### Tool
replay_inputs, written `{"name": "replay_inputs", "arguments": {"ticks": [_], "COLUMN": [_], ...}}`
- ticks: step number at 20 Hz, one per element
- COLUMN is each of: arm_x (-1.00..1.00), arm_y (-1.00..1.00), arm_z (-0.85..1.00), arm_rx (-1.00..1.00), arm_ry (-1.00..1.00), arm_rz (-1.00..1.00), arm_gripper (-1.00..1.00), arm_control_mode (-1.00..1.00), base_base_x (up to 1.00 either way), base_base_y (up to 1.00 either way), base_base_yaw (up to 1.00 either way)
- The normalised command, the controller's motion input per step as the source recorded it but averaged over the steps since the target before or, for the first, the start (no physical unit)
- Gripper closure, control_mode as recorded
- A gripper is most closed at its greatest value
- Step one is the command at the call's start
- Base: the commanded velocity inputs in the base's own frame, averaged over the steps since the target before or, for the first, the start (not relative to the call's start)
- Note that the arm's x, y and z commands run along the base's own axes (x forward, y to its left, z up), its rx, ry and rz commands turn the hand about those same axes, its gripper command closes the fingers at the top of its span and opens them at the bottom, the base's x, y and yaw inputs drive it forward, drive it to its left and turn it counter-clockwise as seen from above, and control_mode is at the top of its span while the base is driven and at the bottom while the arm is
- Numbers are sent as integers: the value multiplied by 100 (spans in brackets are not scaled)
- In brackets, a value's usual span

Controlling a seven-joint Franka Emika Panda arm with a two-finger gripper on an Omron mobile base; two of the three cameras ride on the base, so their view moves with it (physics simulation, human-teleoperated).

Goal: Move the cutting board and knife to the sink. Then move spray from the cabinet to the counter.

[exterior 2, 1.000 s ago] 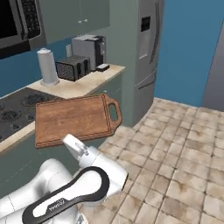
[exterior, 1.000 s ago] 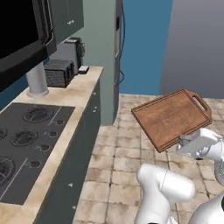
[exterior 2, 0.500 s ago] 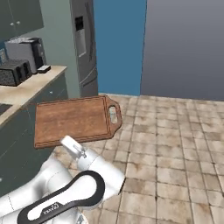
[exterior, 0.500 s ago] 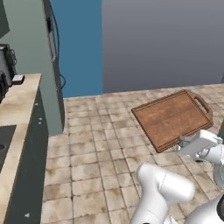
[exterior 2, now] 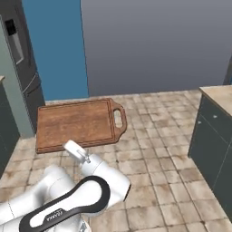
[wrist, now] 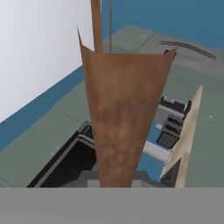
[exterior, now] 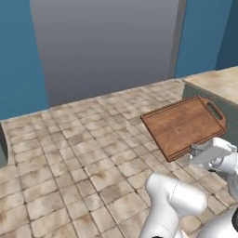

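Note:
The cutting board (exterior: 182, 125) is a dark brown wooden board with a loop handle, held roughly level in the air above the tiled floor. My gripper (exterior: 194, 151) is shut on its near long edge, with the handle end pointing away to the right. From the other side the cutting board (exterior 2: 78, 124) hangs over my white forearm, clamped at its near edge by the gripper (exterior 2: 75, 148). In the hand view the cutting board (wrist: 124, 118) runs edge-on up the middle. A stretch of beige counter (exterior: 218, 82) stands just right of the board. The knife, sink and spray are out of view.
Tan floor tiles (exterior: 83, 153) spread ahead to a grey wall (exterior: 107, 42) with blue panels beside it. The counter's grey-green base (exterior 2: 213, 145) stands close on the right. A dark fridge (exterior 2: 20, 68) stands at the far left.
The whole picture has swept sideways as the base turns: stovetop, appliances and fridge slid off to the left, and a wall and another counter came in. The board stays in the gripper.

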Motion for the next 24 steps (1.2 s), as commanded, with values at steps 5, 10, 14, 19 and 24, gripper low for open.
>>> {"name": "replay_inputs", "arguments": {"ticks": [5, 10, 14, 19, 24], "arm_x": [0, 0, 0, 0, 0], "arm_y": [0, 0, 0, 0, 0], "arm_z": [0, 0, 0, 0, 0], "arm_rx": [0, 0, 0, 0, 0], "arm_ry": [0, 0, 0, 0, 0], "arm_rz": [0, 0, 0, 0, 0], "arm_gripper": [100, 100, 100, 100, 100], "arm_control_mode": [100, 100, 100, 100, 100], "base_base_x": [19, 21, 27, 38, 74], "base_base_y": [-30, -25, -14, -9, 0], "base_base_yaw": [-51, -50, -49, -44, -29]}}
